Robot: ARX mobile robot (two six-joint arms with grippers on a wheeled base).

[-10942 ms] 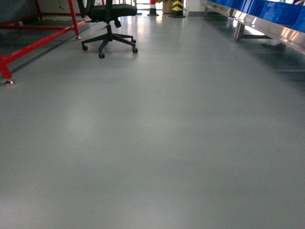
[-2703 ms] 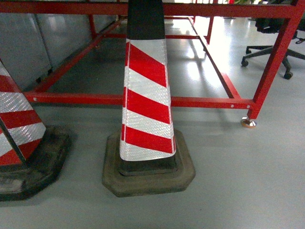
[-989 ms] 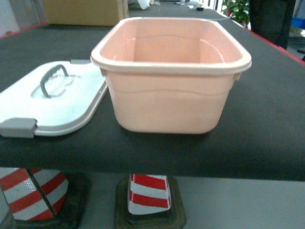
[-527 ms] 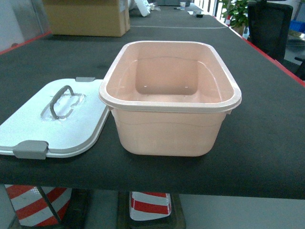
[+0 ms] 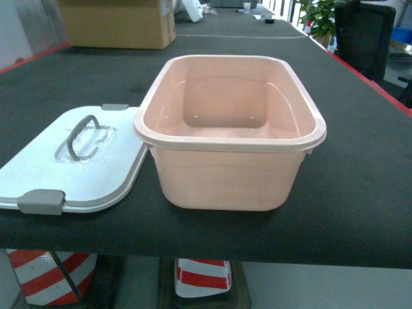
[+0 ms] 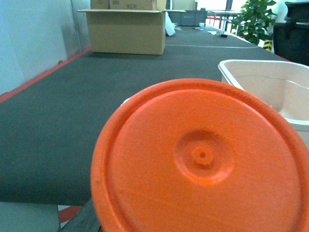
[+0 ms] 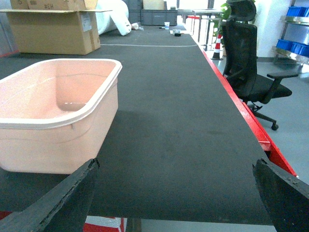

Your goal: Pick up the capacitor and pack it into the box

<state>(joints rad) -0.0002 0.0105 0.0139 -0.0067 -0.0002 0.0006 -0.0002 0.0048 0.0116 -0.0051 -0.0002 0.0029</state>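
The capacitor (image 6: 200, 157) fills the left wrist view end-on as a glossy orange-red disc with a small centre dimple. It sits in my left gripper (image 6: 193, 215), which is shut on it; only a dark sliver of one finger (image 6: 89, 220) shows. The box (image 5: 225, 177), a pale pink tub, stands open and empty near the front edge of the black table. Its rim (image 6: 270, 79) shows to the capacitor's right. The white lid (image 5: 96, 177) lies flat to its left. My right gripper (image 7: 174, 193) is open over bare table, right of the box (image 7: 53, 140). Neither gripper shows in the head view.
A brown cardboard box (image 5: 116, 22) stands at the far left of the table. The table has a red edge (image 7: 251, 123) on its right, with a black office chair (image 7: 251, 67) beyond. Striped traffic cones (image 5: 203, 280) stand on the floor under the front edge.
The head view went from open floor to cones, then rose to the tabletop with the box and lid. Since half a second ago nothing has moved.
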